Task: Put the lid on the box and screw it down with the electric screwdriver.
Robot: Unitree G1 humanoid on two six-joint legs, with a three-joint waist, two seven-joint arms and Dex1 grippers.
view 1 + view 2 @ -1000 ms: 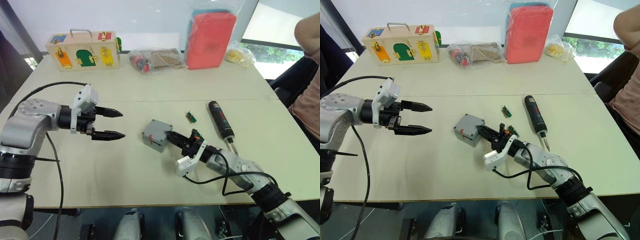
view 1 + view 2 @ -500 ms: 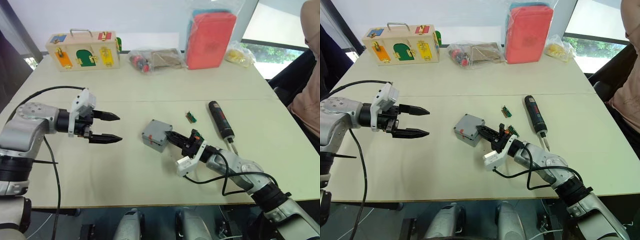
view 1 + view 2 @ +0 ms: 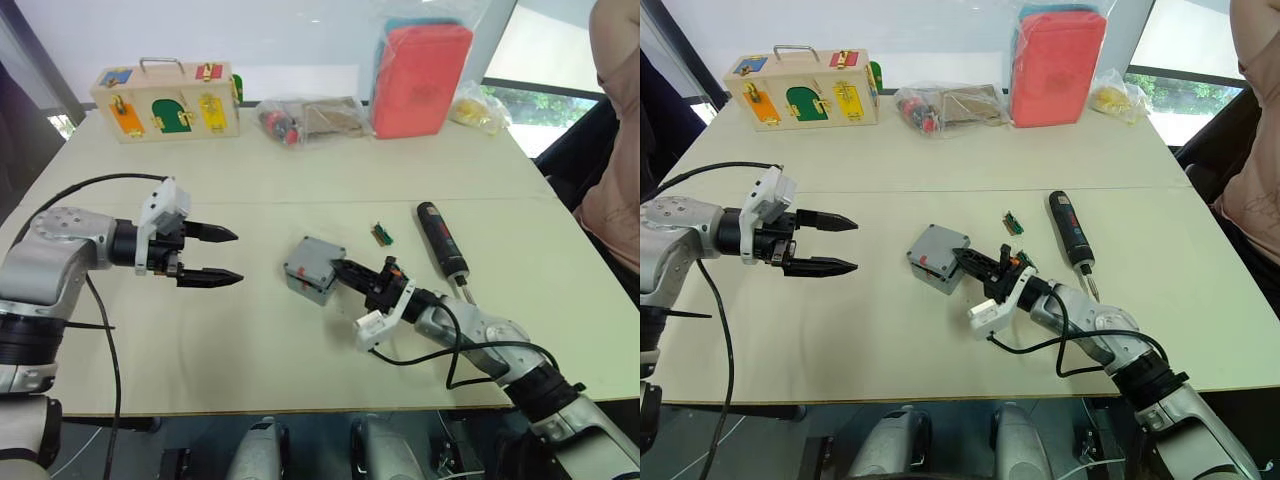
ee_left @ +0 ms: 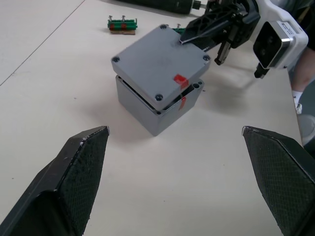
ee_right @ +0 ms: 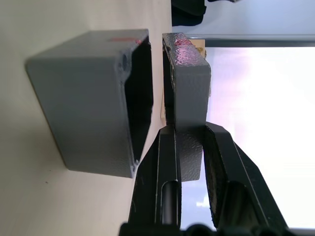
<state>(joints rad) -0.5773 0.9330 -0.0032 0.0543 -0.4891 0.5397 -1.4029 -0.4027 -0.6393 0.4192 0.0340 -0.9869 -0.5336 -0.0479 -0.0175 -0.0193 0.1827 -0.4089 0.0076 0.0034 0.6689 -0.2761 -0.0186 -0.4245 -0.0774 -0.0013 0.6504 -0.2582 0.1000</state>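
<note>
Centrally on the pale table [image 3: 250, 340] I see the box [image 4: 147, 105], a small deep grey square housing, with the lid [image 4: 160, 66], a thinner grey square cover, held just above it and slightly tilted, so that a dark gap shows between the two. A red mark sits on the lid's top near one edge, and a matching red mark on the box wall below it; round screw holes show at the lid's corners. My right gripper [image 3: 345, 270] pinches the lid's rim between its two black fingers, as the right wrist view shows. My left gripper [image 3: 228, 256] hovers well apart from the box, its fingers spread wide and holding nothing. The electric screwdriver [image 3: 442, 240], a slim black cylinder with a red-and-white label I cannot read, lies flat on the table beyond my right arm. A small green connector block [image 3: 381, 234] lies between the box and the screwdriver. At the far edge stand a wooden latch box [image 3: 166, 100] and a red pouch [image 3: 420, 75].
</note>
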